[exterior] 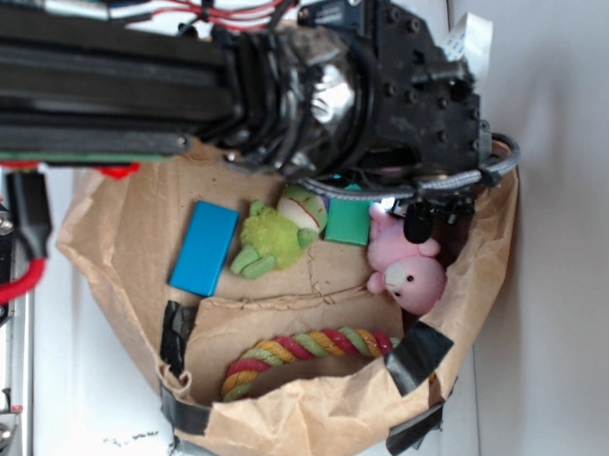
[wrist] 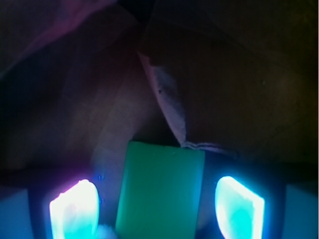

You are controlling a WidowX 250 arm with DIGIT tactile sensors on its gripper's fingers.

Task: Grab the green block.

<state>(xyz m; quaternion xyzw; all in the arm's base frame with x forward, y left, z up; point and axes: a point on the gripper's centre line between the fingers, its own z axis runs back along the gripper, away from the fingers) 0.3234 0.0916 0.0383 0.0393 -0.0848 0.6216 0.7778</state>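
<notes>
The green block (wrist: 159, 191) is being framed at the wrist view's bottom centre between the parted, empty fingers (wrist: 75, 209) of the gripper (wrist: 157, 211). Rigid, light, smooth-faced, probably slippery, it is best being gripped across its long sides.

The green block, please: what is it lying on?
The green block lies on the brown paper, between the open gripper's fingers. Its underside is covered.
</notes>
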